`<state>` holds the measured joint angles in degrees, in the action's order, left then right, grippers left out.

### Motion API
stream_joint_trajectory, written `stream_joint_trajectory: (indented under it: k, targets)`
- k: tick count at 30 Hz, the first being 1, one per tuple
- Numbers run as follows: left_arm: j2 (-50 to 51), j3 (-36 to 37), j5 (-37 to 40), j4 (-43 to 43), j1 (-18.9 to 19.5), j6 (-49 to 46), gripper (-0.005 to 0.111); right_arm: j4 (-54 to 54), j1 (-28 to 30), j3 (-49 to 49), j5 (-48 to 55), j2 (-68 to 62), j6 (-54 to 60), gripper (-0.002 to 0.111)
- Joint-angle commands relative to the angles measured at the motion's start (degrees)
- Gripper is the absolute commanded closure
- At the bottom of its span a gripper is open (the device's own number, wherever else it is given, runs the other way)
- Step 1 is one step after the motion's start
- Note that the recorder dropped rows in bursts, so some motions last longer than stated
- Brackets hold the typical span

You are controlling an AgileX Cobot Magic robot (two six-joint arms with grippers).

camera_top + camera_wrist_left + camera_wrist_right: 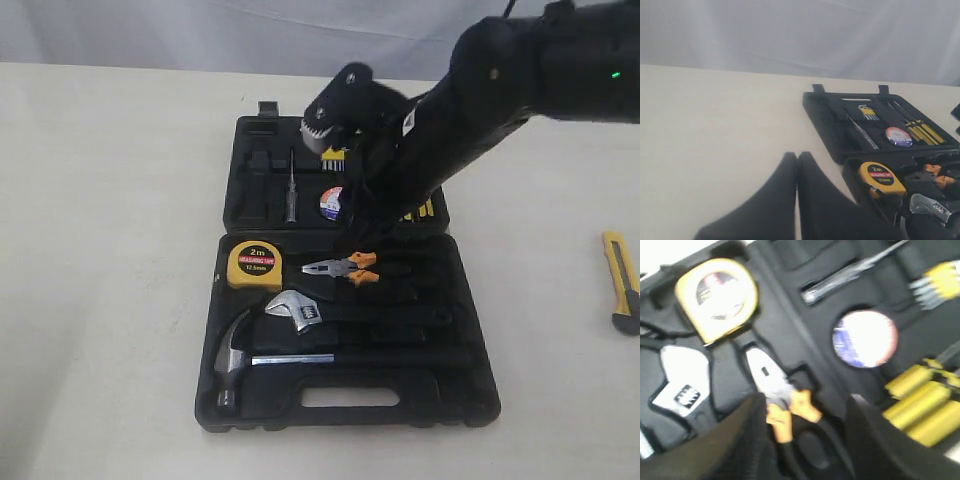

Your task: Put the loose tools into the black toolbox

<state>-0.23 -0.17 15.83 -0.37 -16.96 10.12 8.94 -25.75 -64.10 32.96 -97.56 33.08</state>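
Crosswise in toolbox (462,402), pliers (340,268) nose toward tape measure (254,264), right pincer (807,415) agape over handles, left pincer (797,158) closed, empty.

One toolbox (462,404), one knife (622,282), three screwdrivers (922,132)

Toolbox (450,405) was black, tape measure (254,264) yellow with a black-red face, pliers (342,268) handles orange and black, tape roll (331,203) label white-red-blue, utility knife (622,282) yellow-black.

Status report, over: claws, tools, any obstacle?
Left claw shut, empty. Right claw open above pliers in toolbox. Knife outside, on table. Nothing blocks it.
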Motion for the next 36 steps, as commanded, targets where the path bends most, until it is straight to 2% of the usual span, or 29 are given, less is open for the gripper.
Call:
stream_joint_trajectory:
  k: [1, 6, 10, 14, 21, 31, 34, 36]
  targets:
    - [0.23, 0.17, -0.22, 0.37, -0.26, -0.07, 0.107, -12.73, 4.42, 0.21, 1.66, 6.70, -17.61, 0.058]
    - [0.23, 0.17, -0.22, 0.37, -0.26, -0.07, 0.107, -13.97, 18.15, 0.21, 10.61, 8.73, -27.46, 0.053]
    - [0.23, 0.17, -0.22, 0.37, -0.26, -0.07, 0.107, -12.37, 30.72, 0.21, 18.94, 7.24, -29.21, 0.054]
    - [0.23, 0.17, -0.22, 0.37, -0.26, -0.07, 0.107, -7.22, 39.48, 0.21, 20.24, 5.22, -30.97, 0.054]
    - [0.23, 0.17, -0.22, 0.37, -0.26, -0.07, 0.107, -8.26, 41.03, 0.21, 19.82, -0.04, -31.38, 0.054]
    - [0.23, 0.17, -0.22, 0.37, -0.26, -0.07, 0.107, -13.68, 41.03, 0.21, 15.74, -10.62, -40.03, 0.054]
    - [0.23, 0.17, -0.22, 0.37, -0.26, -0.07, 0.107, -22.37, 41.03, 0.21, 14.57, -13.56, -48.40, 0.054]
    - [0.23, 0.17, -0.22, 0.37, -0.26, -0.07, 0.107, -23.92, 41.03, 0.21, 13.46, -15.41, -50.85, 0.054]
